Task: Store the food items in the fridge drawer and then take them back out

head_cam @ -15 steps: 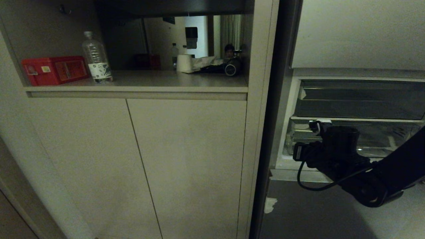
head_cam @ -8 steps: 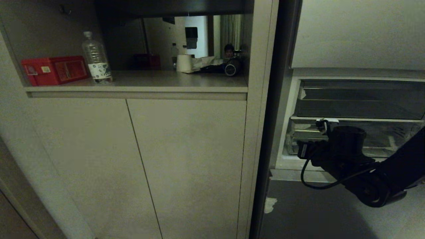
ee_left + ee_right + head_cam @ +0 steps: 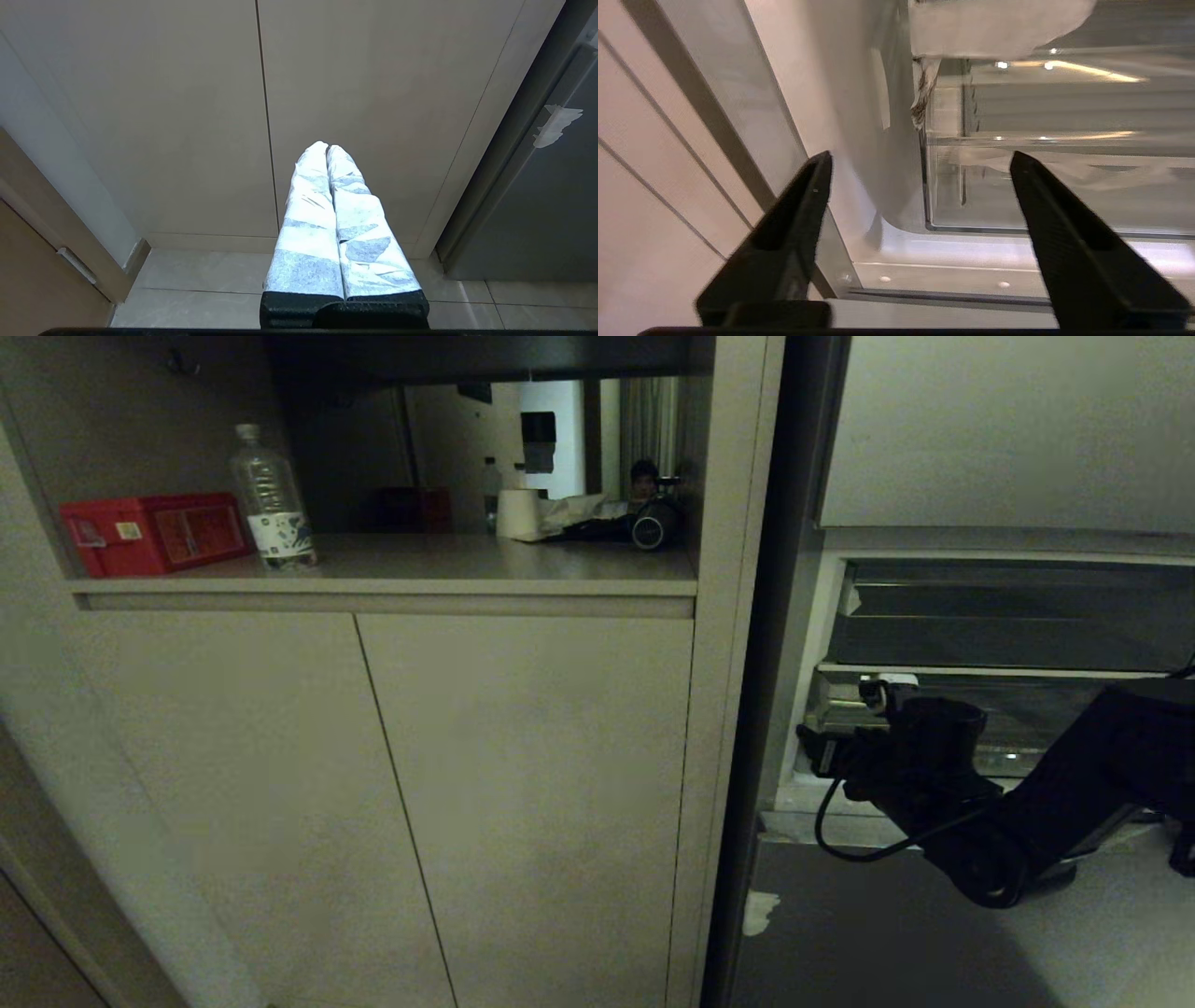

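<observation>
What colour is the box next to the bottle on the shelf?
Red. The rectangular box beside the clear plastic bottle shows best in the head view.

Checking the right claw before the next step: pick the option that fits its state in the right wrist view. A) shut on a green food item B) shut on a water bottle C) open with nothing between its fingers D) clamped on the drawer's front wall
C: the right claw stands wide open, its fingers apart and empty, facing the fridge drawer.

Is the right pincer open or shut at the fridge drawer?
Open. In the right wrist view the right pincer has its two black fingers spread wide with nothing between them, facing the clear fridge drawer.
</observation>
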Robot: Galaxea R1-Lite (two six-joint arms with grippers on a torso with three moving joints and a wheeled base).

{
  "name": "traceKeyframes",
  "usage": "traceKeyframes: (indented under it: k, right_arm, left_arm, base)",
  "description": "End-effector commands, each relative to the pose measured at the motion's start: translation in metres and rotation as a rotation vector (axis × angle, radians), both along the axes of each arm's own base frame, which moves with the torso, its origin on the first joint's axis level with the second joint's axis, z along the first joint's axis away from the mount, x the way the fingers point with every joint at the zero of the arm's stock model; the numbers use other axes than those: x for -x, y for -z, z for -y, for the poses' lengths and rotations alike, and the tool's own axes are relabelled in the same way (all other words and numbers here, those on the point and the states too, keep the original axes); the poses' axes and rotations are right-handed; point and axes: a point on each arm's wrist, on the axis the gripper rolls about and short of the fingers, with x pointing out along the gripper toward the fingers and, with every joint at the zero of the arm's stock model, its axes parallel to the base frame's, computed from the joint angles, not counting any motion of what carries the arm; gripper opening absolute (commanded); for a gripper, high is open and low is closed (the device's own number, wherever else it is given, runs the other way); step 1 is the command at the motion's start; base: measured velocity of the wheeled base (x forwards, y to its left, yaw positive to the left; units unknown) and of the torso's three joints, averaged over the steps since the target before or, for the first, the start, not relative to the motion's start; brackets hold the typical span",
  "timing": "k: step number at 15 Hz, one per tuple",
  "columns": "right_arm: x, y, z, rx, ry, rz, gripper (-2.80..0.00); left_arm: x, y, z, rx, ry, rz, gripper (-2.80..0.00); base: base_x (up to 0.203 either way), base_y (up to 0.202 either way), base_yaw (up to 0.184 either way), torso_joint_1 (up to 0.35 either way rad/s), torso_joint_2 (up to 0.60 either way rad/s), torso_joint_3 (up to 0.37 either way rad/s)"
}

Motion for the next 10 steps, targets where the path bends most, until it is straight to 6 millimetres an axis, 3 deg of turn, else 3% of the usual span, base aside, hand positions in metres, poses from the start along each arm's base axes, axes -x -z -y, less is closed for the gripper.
traceKeyframes:
  k: [1, 10]
  right_arm:
    - [-0.005, 0.007, -0.001, 0.000, 0.003, -0.003, 0.00]
    - [-0.006, 0.005, 0.014, 0.000, 0.042, 0.004, 0.00]
  left_arm:
    - [0.000, 0.000, 0.000, 0.000, -0.001, -0.003, -2.80]
    - [0.000, 0.000, 0.000, 0.000, -0.001, -0.002, -2.80]
  base:
    - [0.000, 0.000, 0.000, 0.000, 0.00, 0.000]
    - [0.000, 0.000, 0.000, 0.000, 0.00, 0.000]
